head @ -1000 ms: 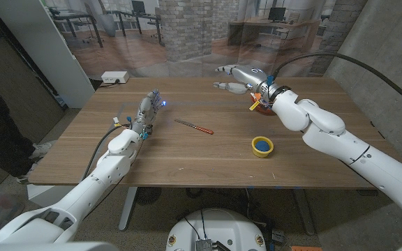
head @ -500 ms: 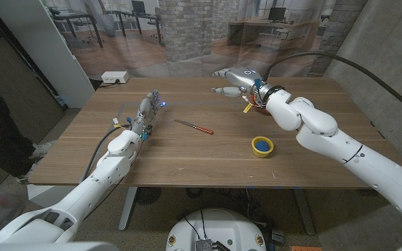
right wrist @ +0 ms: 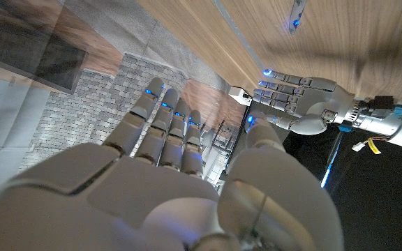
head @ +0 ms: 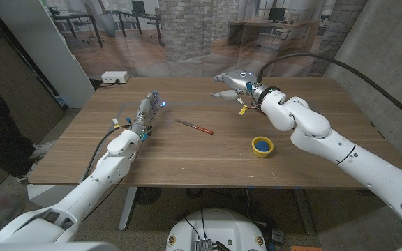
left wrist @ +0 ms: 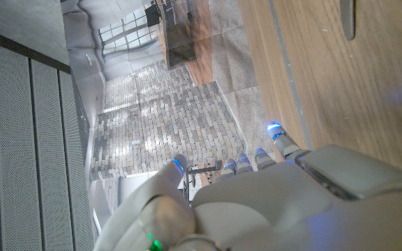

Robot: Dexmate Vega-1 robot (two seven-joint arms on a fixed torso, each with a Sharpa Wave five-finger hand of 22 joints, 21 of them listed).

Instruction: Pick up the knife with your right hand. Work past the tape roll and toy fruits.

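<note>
The knife (head: 194,126), with a thin blade and a red handle, lies on the wooden table (head: 187,160) near its middle; its blade tip (left wrist: 347,17) appears in the left wrist view. My right hand (head: 232,81) hovers over the far part of the table, beyond and to the right of the knife, fingers stretched out and holding nothing (right wrist: 166,174). The yellow and blue tape roll (head: 262,146) lies flat to the knife's right, nearer the front, under my right forearm's line. My left hand (head: 147,110) stands left of the knife with straight fingers, empty (left wrist: 271,202).
A white box (head: 115,77) sits at the table's far left corner. A grey wall panel (head: 40,49) stands off the table's left side. My left hand (right wrist: 295,97) also appears across the table in the right wrist view.
My right arm has swung leftward along the far side of the table, bringing the hand a little closer to the knife. The left hand, knife and tape roll have stayed put.
</note>
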